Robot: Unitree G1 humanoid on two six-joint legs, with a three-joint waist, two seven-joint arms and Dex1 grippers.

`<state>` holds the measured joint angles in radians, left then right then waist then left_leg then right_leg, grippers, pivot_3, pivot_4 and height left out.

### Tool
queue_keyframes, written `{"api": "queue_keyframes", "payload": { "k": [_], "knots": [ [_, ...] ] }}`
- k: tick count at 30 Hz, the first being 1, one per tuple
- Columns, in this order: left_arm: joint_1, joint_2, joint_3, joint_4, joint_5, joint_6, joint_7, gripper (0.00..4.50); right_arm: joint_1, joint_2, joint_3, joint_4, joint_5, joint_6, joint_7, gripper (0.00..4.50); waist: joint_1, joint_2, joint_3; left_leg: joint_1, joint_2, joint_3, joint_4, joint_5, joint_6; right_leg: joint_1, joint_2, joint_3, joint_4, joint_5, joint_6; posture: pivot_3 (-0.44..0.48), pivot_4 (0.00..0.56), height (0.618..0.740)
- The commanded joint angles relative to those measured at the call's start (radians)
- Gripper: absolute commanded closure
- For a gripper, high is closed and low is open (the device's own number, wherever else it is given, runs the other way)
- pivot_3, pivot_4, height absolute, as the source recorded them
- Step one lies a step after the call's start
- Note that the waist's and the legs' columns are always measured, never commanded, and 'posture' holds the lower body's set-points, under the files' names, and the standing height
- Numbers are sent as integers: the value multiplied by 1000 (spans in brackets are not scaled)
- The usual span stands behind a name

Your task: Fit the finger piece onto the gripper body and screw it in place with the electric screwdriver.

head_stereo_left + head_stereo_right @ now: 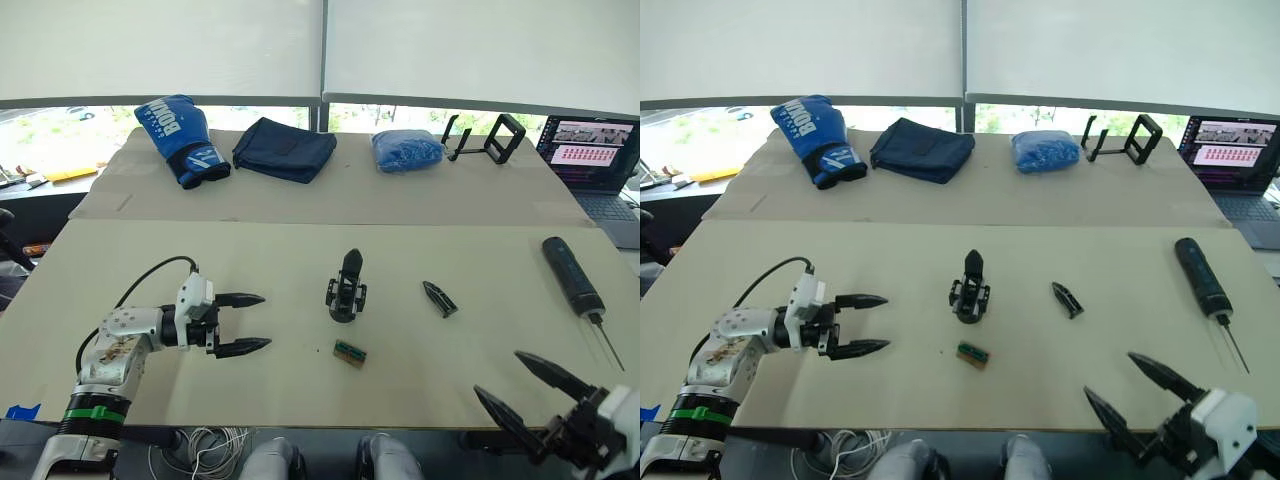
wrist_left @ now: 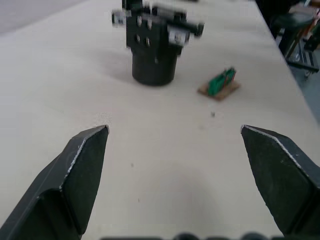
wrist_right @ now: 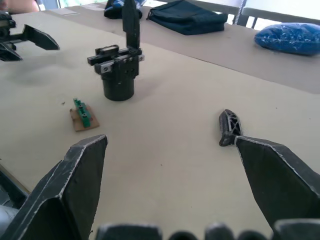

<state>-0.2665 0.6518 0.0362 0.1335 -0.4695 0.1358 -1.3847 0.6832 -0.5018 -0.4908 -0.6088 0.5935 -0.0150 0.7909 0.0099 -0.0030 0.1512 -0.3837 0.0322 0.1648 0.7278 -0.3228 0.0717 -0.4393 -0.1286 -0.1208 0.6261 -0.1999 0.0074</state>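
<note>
Both the left gripper (image 1: 243,323) and right gripper (image 1: 523,388) are spread wide, empty. The finger piece (image 1: 439,299), right of the gripper body (image 1: 346,290), is best pinched across its flat sides, tip kept free.

head views high, wrist views low

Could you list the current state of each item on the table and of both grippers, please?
gripper body: upright on its round base, one finger on, untouched.
finger piece: lying flat on the table, not fitted.
electric screwdriver: lying flat, bit toward the robot, not held.
green-and-brown block: lying loose near the gripper body.
left gripper: jaws open, empty.
right gripper: jaws open, empty.
laptop: open, screen lit.
</note>
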Motion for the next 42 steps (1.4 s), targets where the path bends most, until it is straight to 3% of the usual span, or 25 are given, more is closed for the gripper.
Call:
{"api": "queue_keyframes", "payload": {
  "k": [1,5,8,13,16,18,23,25,35,42],
  "knots": [
    [10,18,20,-96,-55,54,-5,43,-119,-143,-21,-100,60,275,-171,0,-5,1,-1,0,0,0,0,0,0,0,1,0,1,0,0,0,150,740],
    [8,4,26,-155,-58,-8,-11,43,-326,-373,-13,-77,214,587,-243,0,-6,1,0,0,0,0,0,2,1,-1,2,0,1,4,-7,0,150,740],
    [0,-19,28,-183,-64,-18,21,43,-512,-554,81,9,233,830,-275,0,1,1,0,-1,0,-1,-1,6,6,-1,4,-1,1,4,-9,0,150,740],
    [-2,-39,31,-239,-85,10,63,43,-834,-655,270,110,300,1141,-298,0,4,0,0,-5,0,-1,0,5,8,-3,8,-2,-2,4,-9,0,150,740],
    [-9,-41,19,-246,-83,16,68,43,-1038,-646,415,169,277,1347,-335,0,0,0,0,-6,0,-1,0,5,8,-3,7,-2,-2,4,-8,0,150,740],
    [-17,-45,8,-244,-77,21,72,43,-1181,-556,488,258,262,1456,-358,0,-1,0,0,-6,0,0,0,5,8,-3,7,-3,-3,4,-8,0,150,740],
    [-20,-53,-15,-267,-80,29,82,43,-1377,-523,727,406,109,1445,-297,0,-5,0,0,-7,0,1,0,5,8,-4,8,-3,-1,4,-7,0,150,740],
    [-12,-61,-16,-280,-92,33,91,43,-1430,-492,766,489,86,1450,-265,0,-4,0,0,-8,0,2,0,6,8,-5,9,-3,-1,4,-7,0,150,740],
    [10,-64,-41,-311,-80,34,97,43,-1536,-413,934,716,-81,1390,-122,0,-21,0,0,-7,0,3,0,7,6,-4,14,-2,-2,4,-5,0,150,740],
    [13,-64,-45,-319,-82,32,102,43,-1539,-389,986,732,-160,1367,-57,0,-27,0,0,-3,1,3,0,7,4,-2,14,-1,-1,4,-5,0,150,740]
  ]
}}
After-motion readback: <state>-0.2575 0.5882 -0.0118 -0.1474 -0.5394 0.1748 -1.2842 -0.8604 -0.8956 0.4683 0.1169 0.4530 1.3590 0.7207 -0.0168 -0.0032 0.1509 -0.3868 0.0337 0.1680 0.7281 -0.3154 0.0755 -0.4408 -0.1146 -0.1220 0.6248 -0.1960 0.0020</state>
